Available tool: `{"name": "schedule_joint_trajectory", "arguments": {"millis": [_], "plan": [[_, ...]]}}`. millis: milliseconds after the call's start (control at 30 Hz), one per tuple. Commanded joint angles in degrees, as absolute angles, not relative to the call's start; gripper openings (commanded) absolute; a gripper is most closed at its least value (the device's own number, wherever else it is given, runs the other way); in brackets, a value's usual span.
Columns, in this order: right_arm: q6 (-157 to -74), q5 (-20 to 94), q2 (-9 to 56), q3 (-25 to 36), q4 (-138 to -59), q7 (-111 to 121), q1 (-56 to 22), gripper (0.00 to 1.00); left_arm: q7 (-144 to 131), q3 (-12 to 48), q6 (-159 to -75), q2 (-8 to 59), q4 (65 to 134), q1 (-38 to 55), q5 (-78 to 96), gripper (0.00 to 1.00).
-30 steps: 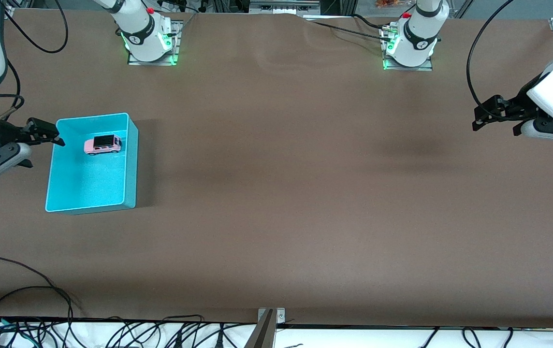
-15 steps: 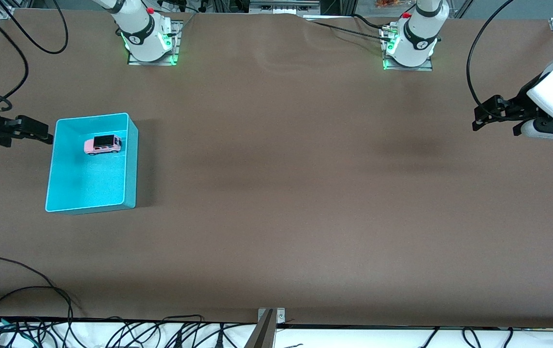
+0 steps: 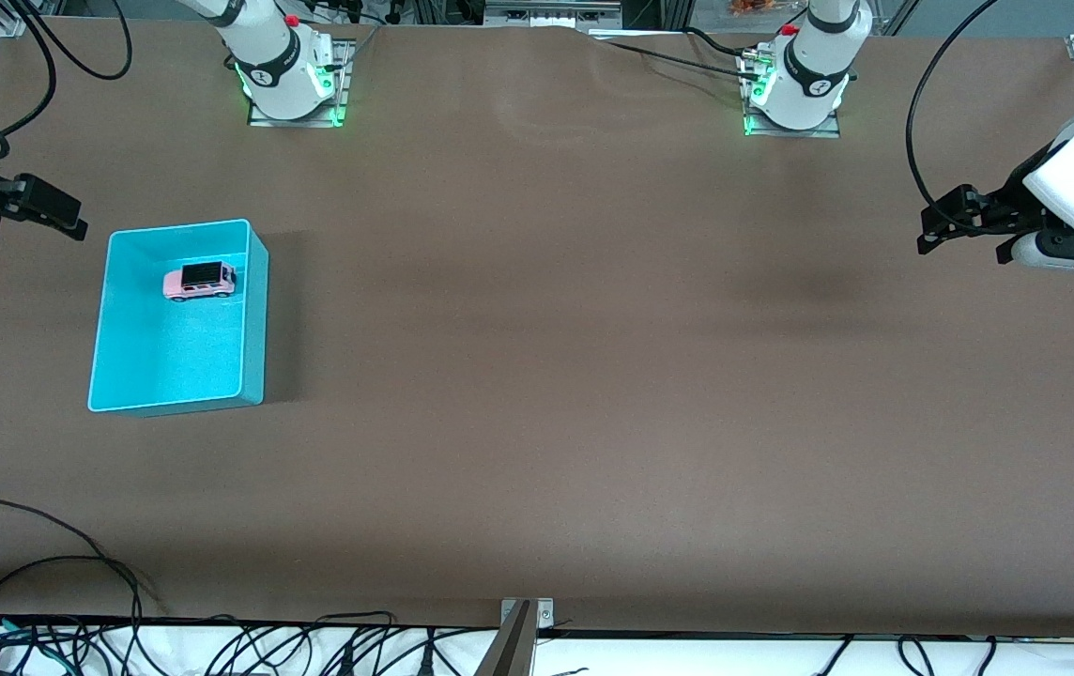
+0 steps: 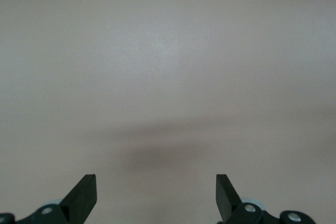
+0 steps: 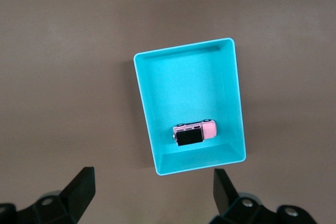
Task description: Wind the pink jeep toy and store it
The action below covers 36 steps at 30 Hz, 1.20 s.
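The pink jeep toy (image 3: 200, 281), light pink with a black roof, rests on its wheels inside the turquoise bin (image 3: 255, 310), in the part of the bin nearest the robot bases. It also shows in the right wrist view (image 5: 195, 132), inside the bin (image 5: 144, 98). My right gripper (image 3: 63, 218) is open and empty, up over bare table beside the bin at the right arm's end of the table. My left gripper (image 3: 933, 235) is open and empty over bare table at the left arm's end, where the arm waits.
The two arm bases (image 3: 288, 75) (image 3: 795, 89) stand along the table's edge nearest the robots. Loose black cables (image 3: 49, 573) lie at the table edge nearest the camera. A metal bracket (image 3: 518, 624) sits at that edge's middle.
My right gripper has drawn back from the bin's rim, up and away toward the table's end. The jeep and the bin have not moved. The left arm has stayed still.
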State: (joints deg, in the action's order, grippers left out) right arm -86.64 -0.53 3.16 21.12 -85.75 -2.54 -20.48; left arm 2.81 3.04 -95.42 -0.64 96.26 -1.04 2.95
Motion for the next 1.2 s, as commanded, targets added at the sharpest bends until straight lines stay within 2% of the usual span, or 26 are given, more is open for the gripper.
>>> {"name": "schedule_joint_trajectory", "arguments": {"millis": [0,567,700,800,900,1167], "plan": [[-89.9,-2.3,-2.3,20.6,-92.6,-3.8,-21.0,1.0,3.4,2.7,-94.0,-0.1,94.7,-1.0,4.4,1.0],[-91.1,-2.5,-1.5,20.0,-92.2,-3.3,-20.2,1.0,3.4,2.7,-94.0,-0.1,94.7,-1.0,4.5,1.0],[-90.9,-2.5,-1.5,15.7,-92.2,-3.0,-15.8,1.0,3.4,2.7,-94.0,-0.1,94.7,-1.1,4.5,1.0],[-90.9,-2.4,-1.5,7.6,-92.2,-2.2,-8.0,1.0,3.4,2.7,-94.0,-0.1,94.7,-1.0,4.5,1.0],[-91.1,-2.5,-1.5,3.0,-92.2,-2.2,-4.0,1.0,3.4,2.7,-94.0,-0.1,94.7,-1.0,4.5,1.0],[-91.1,-2.4,-1.1,2.5,-91.9,-2.2,-3.6,1.0,3.4,2.7,-94.0,-0.1,94.7,-1.0,4.5,1.0]]}}
